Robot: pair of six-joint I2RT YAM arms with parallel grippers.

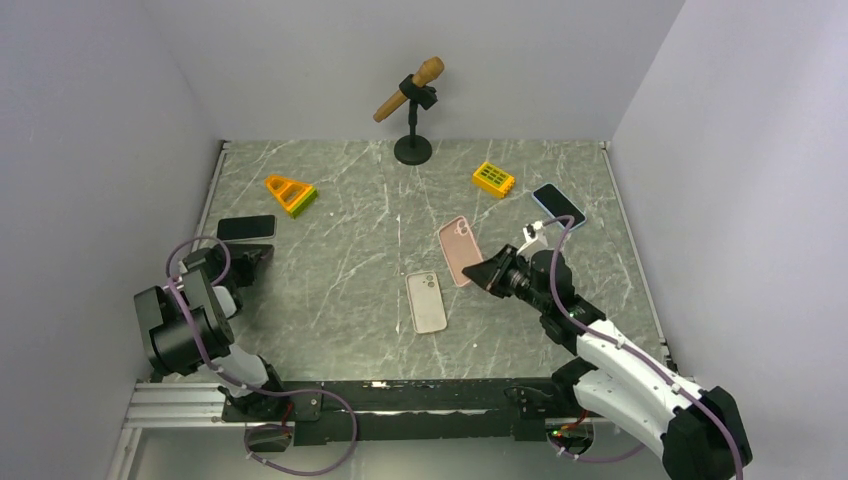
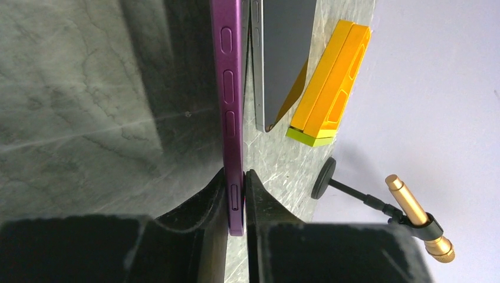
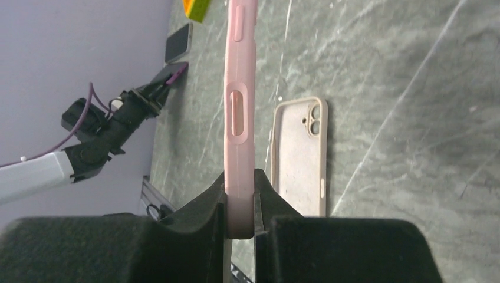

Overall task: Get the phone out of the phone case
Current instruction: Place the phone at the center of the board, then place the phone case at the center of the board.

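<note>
Marble worktop (image 1: 350, 300): grey-green with pale veins; walled in by plain light panels on three sides, with both arms bolted at its near edge.
Right arm (image 1: 620, 365): white and black; stretched from the near right corner toward the middle of the worktop.
Left arm (image 1: 185, 325): black; folded close to the left edge, with a purple cable looped around it.
Microphone (image 1: 410, 90): gold, tilted in a black stand; set at the middle of the far edge.
Right claw (image 3: 240, 174): clamped on the pink case (image 3: 239, 88), which is seen edge-on between the black fingers.
Pink case: held just right of the worktop's centre, its hollow side turned up; no phone sits inside.
Left claw (image 2: 236, 174): clamped on the purple case (image 2: 231, 88), gripped by one end with its long side upright.
Beige case (image 1: 426, 301): laid flat and hollow side up, between the centre and the near edge.
Dark phone (image 1: 246, 227): laid flat by the left edge, just beyond the purple case and apart from it.
Second phone (image 1: 558, 205): laid flat near the right edge, toward the far corner.
Orange block (image 1: 290, 194): triangular with a green underside; placed just beyond the dark phone, toward the far left corner.
Yellow block (image 1: 494, 179): gridded; placed near the far edge, between the microphone and the second phone.
</note>
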